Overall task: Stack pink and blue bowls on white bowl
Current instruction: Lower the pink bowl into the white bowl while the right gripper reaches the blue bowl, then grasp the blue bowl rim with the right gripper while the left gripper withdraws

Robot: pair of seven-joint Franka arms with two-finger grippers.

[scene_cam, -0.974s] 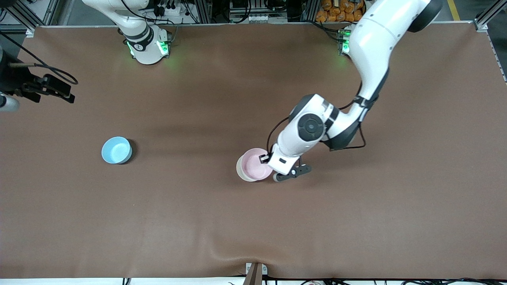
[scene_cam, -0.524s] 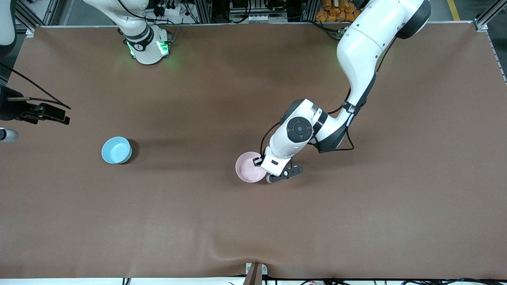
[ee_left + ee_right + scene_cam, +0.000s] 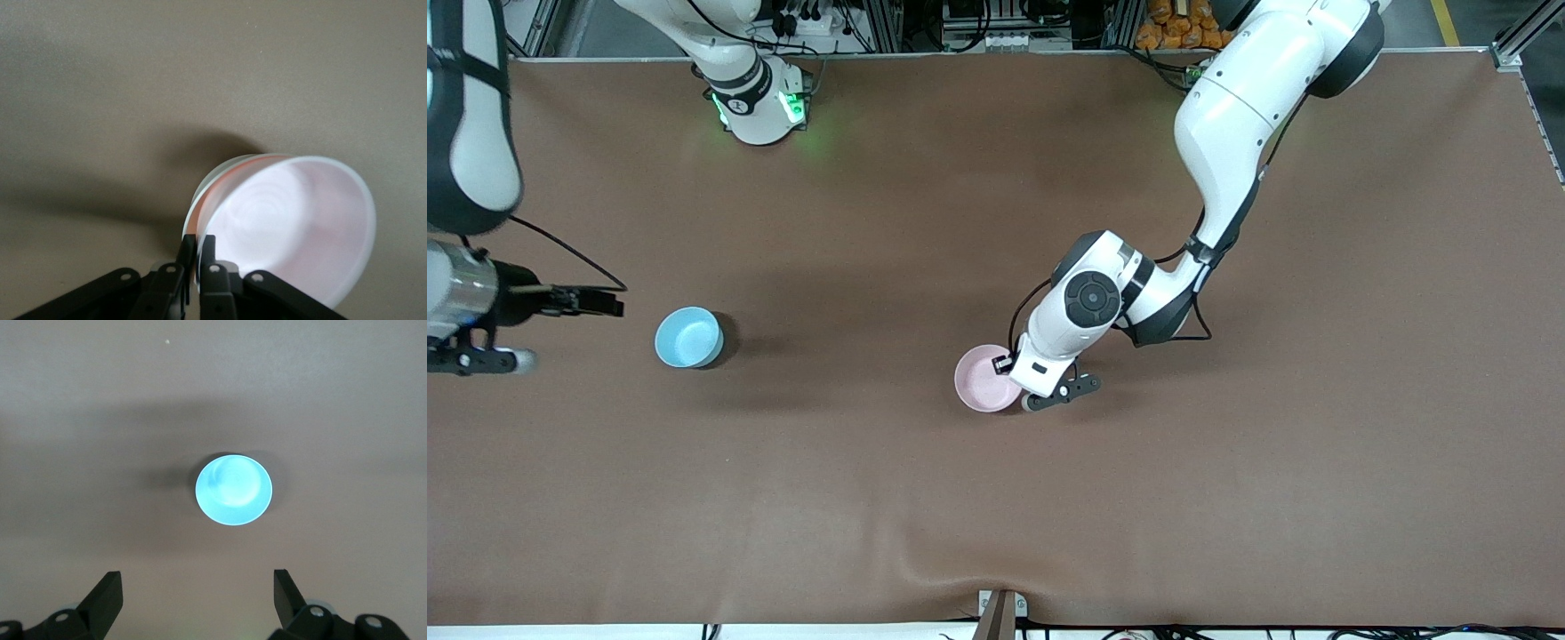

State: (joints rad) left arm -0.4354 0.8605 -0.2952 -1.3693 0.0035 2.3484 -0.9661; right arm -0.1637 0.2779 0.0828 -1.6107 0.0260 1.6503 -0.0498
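Pinching the pink bowl's (image 3: 985,379) rim, the left gripper (image 3: 197,261) sits low at the frame's center, its fingers (image 3: 208,257) nearly together on the thin wall; a white bowl (image 3: 200,200) edge peeks from beneath the pink one. A second ago the white bowl showed beside the pink; now it is covered. The right gripper (image 3: 197,600), spread wide, has swung in at the left edge, hanging over bare table near the blue bowl (image 3: 688,337). No writing is legible.

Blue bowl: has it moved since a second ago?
No. The blue bowl sits at the same spot on the table, the right hand open above it.
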